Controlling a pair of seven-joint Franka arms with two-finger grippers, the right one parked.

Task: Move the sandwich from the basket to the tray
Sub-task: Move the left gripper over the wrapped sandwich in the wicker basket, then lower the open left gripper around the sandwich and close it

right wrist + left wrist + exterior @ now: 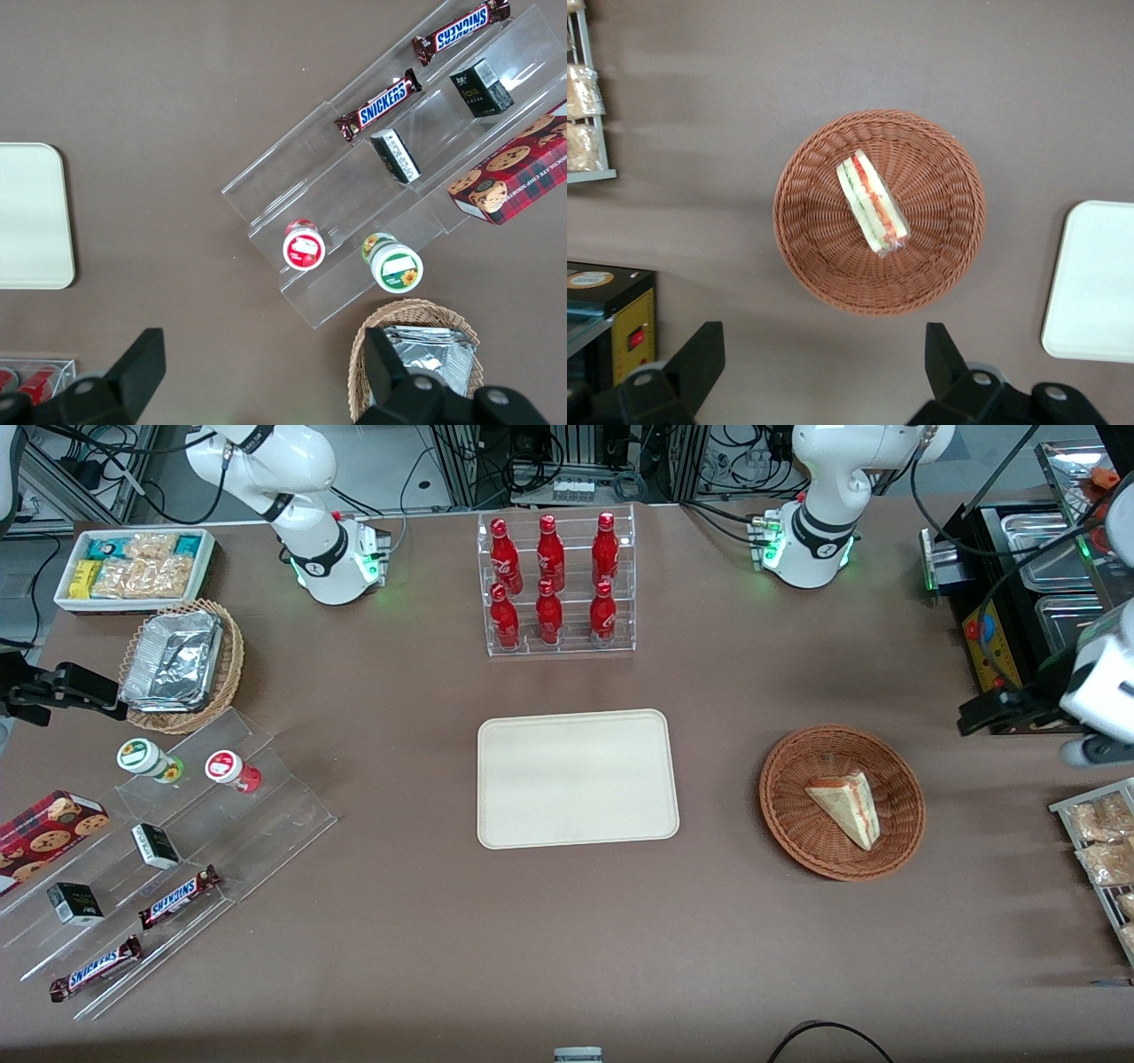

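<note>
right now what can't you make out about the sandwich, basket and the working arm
- Gripper: in the left wrist view only the tips of its open fingers show, above the table near the basket; the rest is cut off by the frame edge.
- Sandwich: its underside is hidden against the basket in both views.
- Tray: the wrist view's edge cuts off most of it.

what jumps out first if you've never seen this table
The red bottles in their clear rack stand out, farther from the front camera than the bare tray. Beside the tray, the sandwich lies in the basket, with the open gripper hovering off to one side.
</note>
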